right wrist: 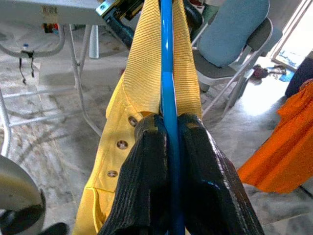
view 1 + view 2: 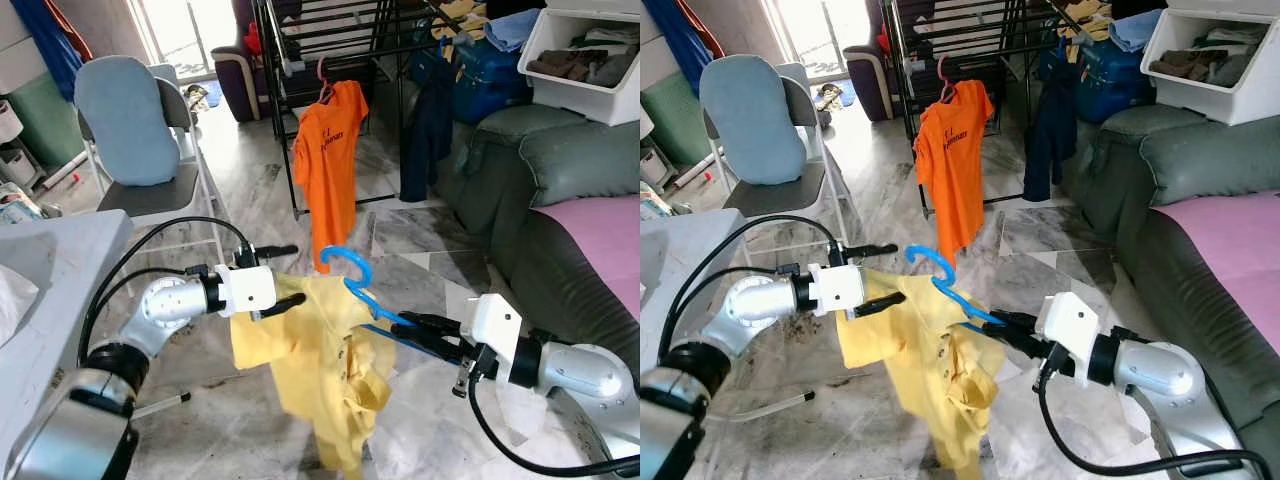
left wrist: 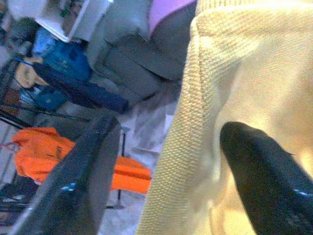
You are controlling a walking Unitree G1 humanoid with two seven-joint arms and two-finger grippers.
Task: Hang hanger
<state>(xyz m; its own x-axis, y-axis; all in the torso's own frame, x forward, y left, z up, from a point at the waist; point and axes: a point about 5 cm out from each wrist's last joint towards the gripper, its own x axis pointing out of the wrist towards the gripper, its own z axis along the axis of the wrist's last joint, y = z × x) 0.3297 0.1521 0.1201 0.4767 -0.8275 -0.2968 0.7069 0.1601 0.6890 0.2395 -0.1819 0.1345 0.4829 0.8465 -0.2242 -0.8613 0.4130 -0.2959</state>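
Blue hanger (image 2: 352, 275) pinched tight between closed fingers of right gripper (image 2: 413, 328), by the arm below its hook; hook up and free, probably kept so for catching the rail. Yellow shirt (image 2: 315, 370) draped on hanger, hanging low over marble floor (image 2: 420, 235) between both arms. Left gripper (image 2: 283, 277) at shirt's shoulder, jaws apart w/ one finger against the cloth, other one clear of it, prob. steadying or spreading the fabric. Drying rack (image 2: 300, 45) well ahead, beyond the grippers. Count: 2 hangers, blue one plus 1 pink (image 2: 322, 78) on rack; 2 shirts near, yellow and orange shirt (image 2: 328, 160); 1 folding chair (image 2: 140, 130); 1 sofa (image 2: 560, 190).
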